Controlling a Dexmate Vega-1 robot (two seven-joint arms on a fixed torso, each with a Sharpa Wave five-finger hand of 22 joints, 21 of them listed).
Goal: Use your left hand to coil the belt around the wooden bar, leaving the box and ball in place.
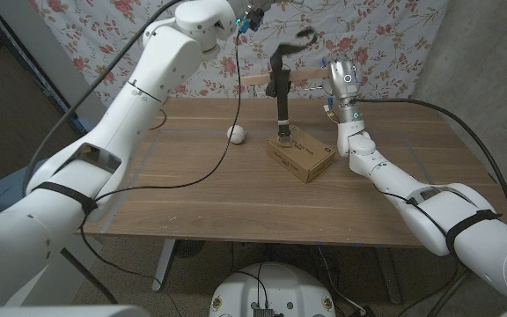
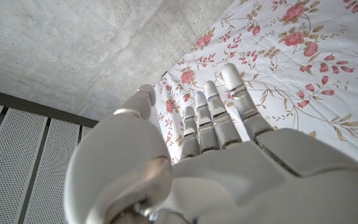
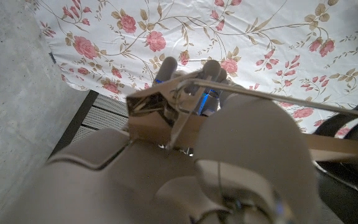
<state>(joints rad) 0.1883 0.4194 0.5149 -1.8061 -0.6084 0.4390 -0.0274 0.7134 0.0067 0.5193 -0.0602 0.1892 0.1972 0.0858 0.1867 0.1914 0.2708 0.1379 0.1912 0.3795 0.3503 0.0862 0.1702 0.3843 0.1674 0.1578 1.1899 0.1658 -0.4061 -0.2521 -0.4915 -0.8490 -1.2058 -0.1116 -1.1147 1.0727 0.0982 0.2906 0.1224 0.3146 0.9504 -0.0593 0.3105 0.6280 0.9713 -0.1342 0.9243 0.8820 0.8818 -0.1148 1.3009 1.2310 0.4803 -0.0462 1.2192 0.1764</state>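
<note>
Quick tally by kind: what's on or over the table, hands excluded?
Ball: 1
Cardboard box: 1
Wooden bar: 1
Dark belt: 1
Total: 4

Wide bare wooden table [image 1: 183, 189] is lying free on robot's left side. In the middle, white ball [image 1: 236, 133], cardboard box [image 1: 301, 155] w/ upright black belt [image 1: 282, 97] and wooden bar [image 1: 271, 80] are blocking passage; right hand [image 1: 342, 84] is holding bar's end.

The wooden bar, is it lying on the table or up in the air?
Up in the air. The wooden bar is level above the table, gripped by the right hand.
</note>
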